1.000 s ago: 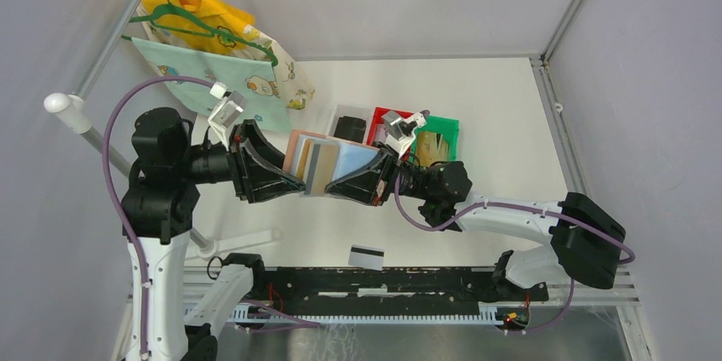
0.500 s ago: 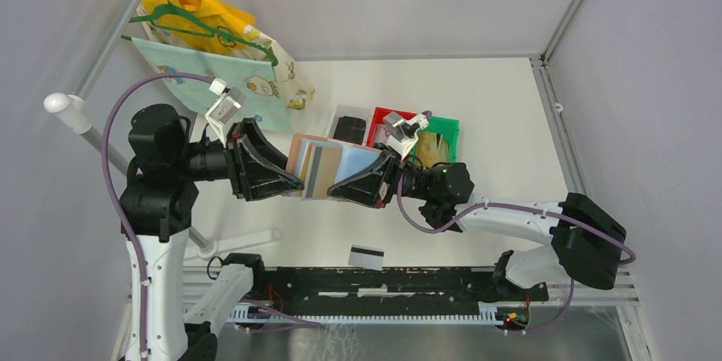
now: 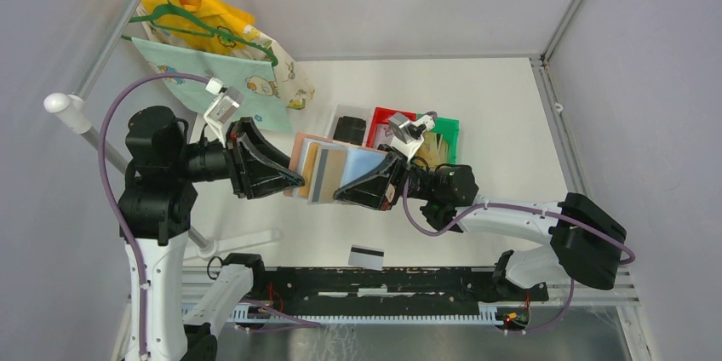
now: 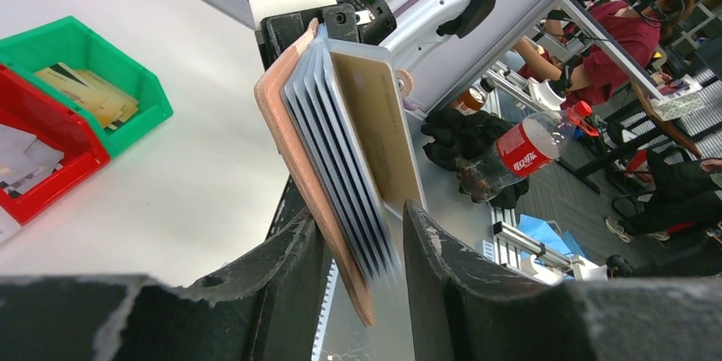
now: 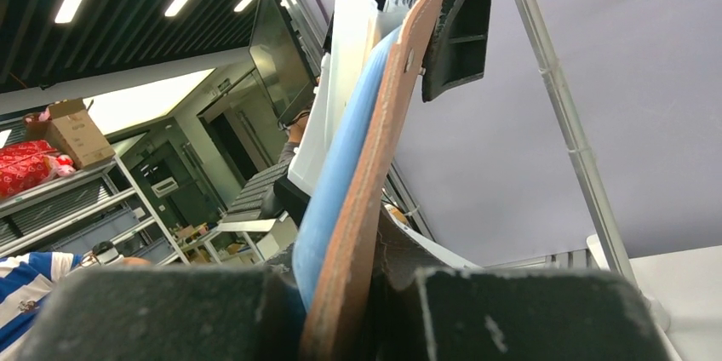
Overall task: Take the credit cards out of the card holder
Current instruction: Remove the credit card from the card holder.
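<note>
The card holder [image 3: 334,170] hangs open in the air between my two grippers, its reddish-brown cover [image 4: 294,144] and fanned clear pockets [image 4: 340,165] showing in the left wrist view. A tan credit card [image 4: 375,123] sits in the nearest pocket. My left gripper [image 4: 362,250] is open, its jaws astride the holder's left edge with a little gap at the pockets. My right gripper [image 5: 340,293] is shut on the cover [image 5: 375,174] and a light blue pocket [image 5: 336,182]. A white credit card with a black stripe [image 3: 365,256] lies on the table near the front.
White [image 3: 349,127], red [image 3: 387,121] and green [image 3: 444,135] bins stand behind the holder; the green bin [image 4: 85,80] holds tan cards. Printed cloth bags on a green hanger [image 3: 221,46] hang from a rail at the back left. A black rail [image 3: 383,293] runs along the near edge.
The left jaws have narrowed around the holder's edge. The right gripper and the holder have drifted slightly right and nearer, and more of the tan card shows.
</note>
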Robot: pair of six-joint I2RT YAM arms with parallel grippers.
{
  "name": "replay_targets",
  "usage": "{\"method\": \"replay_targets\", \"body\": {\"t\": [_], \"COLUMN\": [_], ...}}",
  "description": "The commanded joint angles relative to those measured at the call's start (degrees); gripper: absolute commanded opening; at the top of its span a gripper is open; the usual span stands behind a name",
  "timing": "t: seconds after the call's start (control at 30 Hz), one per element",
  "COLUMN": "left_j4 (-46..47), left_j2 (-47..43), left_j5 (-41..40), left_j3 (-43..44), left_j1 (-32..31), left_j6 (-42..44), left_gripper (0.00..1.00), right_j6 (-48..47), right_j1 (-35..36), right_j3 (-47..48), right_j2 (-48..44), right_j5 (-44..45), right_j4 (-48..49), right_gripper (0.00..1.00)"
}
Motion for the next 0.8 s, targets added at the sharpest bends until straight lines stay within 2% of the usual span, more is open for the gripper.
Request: {"method": "replay_targets", "body": {"t": [0.0, 0.33, 0.57, 0.77], "left_j4": [2.0, 4.5, 8.2, 8.2], "left_j2": [-0.6, -1.5, -1.6, -2.1], "left_j5": [-1.8, -3.1, 0.9, 4.9], "left_j3": [-0.7, -5.0, -4.7, -3.4], "left_j1": [0.0, -0.1, -0.1, -0.1], "left_j6": [-1.2, -3.2, -8.0, -8.4], "left_gripper": [0.46, 0.45, 0.46, 0.48], "right_j6": [0.5, -1.3, -1.3, -1.1], "right_j1": [-0.1, 1.7, 2.1, 2.1], "right_j3": [2.6, 6.6, 8.1, 8.4], "right_j2": [-1.4, 0.6, 2.0, 2.4], "right_j5": [-1.9, -3.3, -3.3, -3.2], "right_j4": [5.1, 2.4, 2.4, 2.9], "right_gripper": [0.0, 0.0, 0.0, 0.0]}}
